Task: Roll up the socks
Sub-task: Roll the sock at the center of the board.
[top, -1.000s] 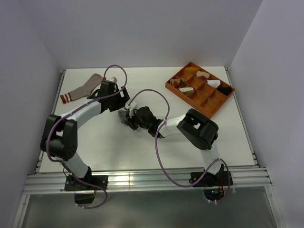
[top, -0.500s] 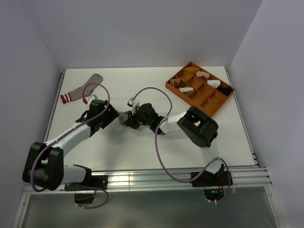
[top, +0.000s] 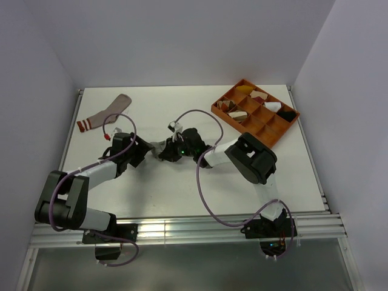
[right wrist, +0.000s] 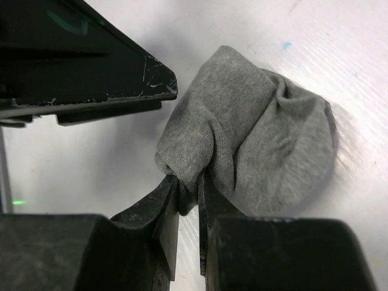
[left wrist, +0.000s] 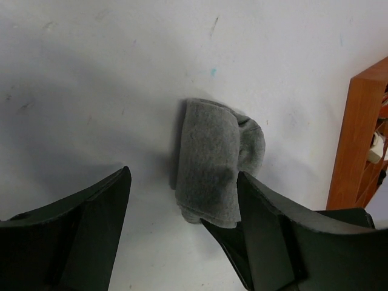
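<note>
— Where on the table [top: 182, 188] are the socks?
— The pinkish-tan sock [top: 106, 112] lies flat at the far-left corner. The grey sock [right wrist: 260, 121] is bunched mid-table.
— And the claws?
— The right claw [right wrist: 188, 200] pinches a grey fold. The left claw [left wrist: 183, 182] is spread apart, facing it.

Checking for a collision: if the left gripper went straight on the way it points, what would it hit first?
Most likely the grey sock, bundled just ahead of the open left gripper, with the right gripper pinching its edge. Depth is unclear.
</note>
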